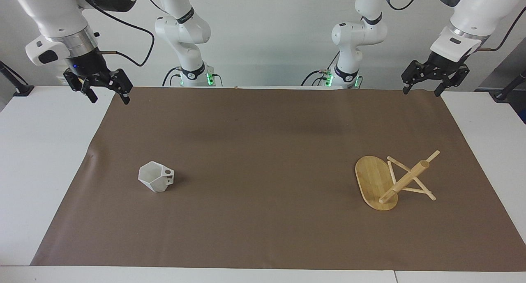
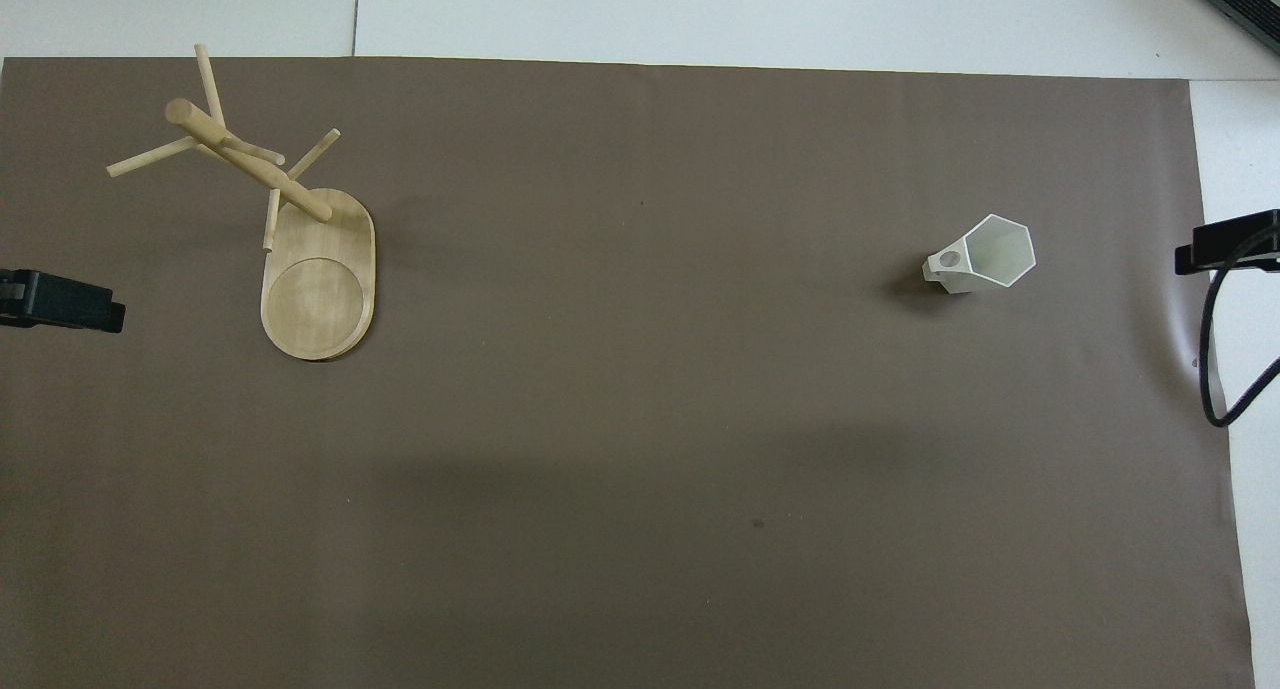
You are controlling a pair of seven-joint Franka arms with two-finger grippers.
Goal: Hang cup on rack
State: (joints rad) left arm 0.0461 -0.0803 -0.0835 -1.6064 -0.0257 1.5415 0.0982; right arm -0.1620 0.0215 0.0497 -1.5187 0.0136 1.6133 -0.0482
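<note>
The white faceted cup [image 1: 155, 177] rests on the brown mat toward the right arm's end of the table. Its handle with the round hole points toward the middle. Its hexagonal rim shows in the overhead view [image 2: 982, 254]. The bamboo rack [image 1: 392, 181] stands on its oval base toward the left arm's end, with pole and pegs bare; it also shows in the overhead view [image 2: 318, 279]. My right gripper [image 1: 110, 100] hangs open and empty over the mat's side edge. My left gripper [image 1: 421, 93] hangs open and empty over the mat's opposite side edge. Each arm waits.
The brown mat [image 1: 263, 151] covers most of the white table [image 1: 37, 151]. A black cable [image 2: 1215, 369] hangs at the right arm's end. Only dark gripper tips show at the overhead view's edges.
</note>
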